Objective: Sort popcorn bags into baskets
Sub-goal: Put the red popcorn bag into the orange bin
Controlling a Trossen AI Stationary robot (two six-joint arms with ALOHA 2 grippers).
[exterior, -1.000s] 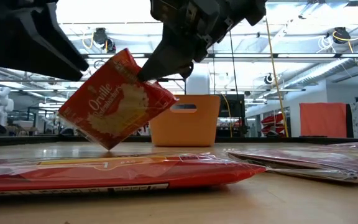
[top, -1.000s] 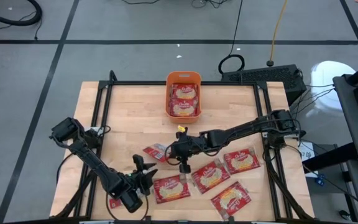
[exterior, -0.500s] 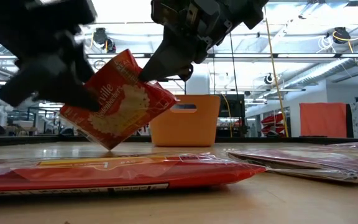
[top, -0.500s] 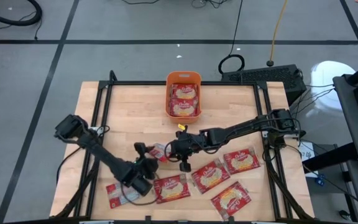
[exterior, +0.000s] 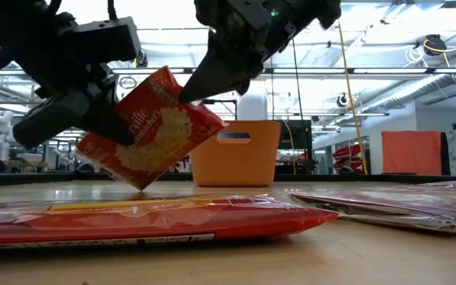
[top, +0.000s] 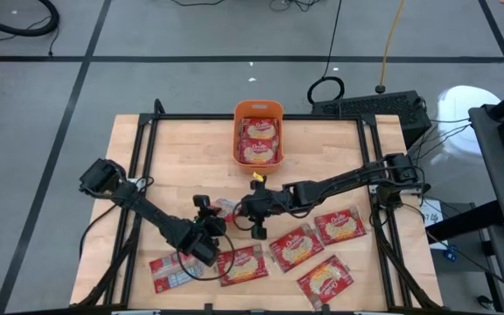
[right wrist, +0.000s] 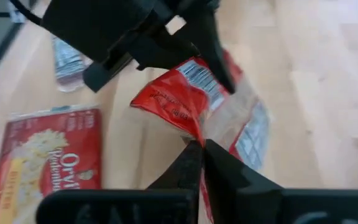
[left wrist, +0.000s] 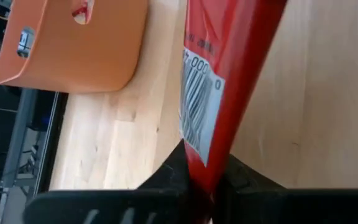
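Note:
One red popcorn bag (exterior: 153,131) hangs tilted above the table's middle, between my two grippers. My right gripper (top: 241,210) is shut on it from the right side, and my left gripper (top: 208,217) is shut on it from the left. In the high view the held bag (top: 225,209) shows only as a small red strip between them. The orange basket (top: 237,149) stands at the far middle with popcorn bags (top: 258,140) lying flat inside. Several more bags (top: 296,248) lie flat on the near half of the table. My left gripper pinches the bag's upper left edge (left wrist: 202,177) between its two fingers, the barcode face just beyond them. It comes slanting down from the table's near left. The bag is clear of the table. My right gripper pinches the bag's upper corner (exterior: 187,93) between its two fingertips, seen as a crumpled red edge (right wrist: 191,138) in its wrist view. It comes slanting down from the table's right. The bag hangs tilted below it, clear of the table.
Loose bags lie at the near left (top: 171,271), near middle (top: 241,262) and near right (top: 339,226), (top: 325,282). A black frame (top: 138,157) runs round the table's sides. Bare wood lies between the held bag and the basket.
My left gripper has gone from near the front edge toward the far right, up to the hanging bag, and has shut on its upper left edge. A bag it stood over at the near left now shows. My right gripper and the bag have kept still.

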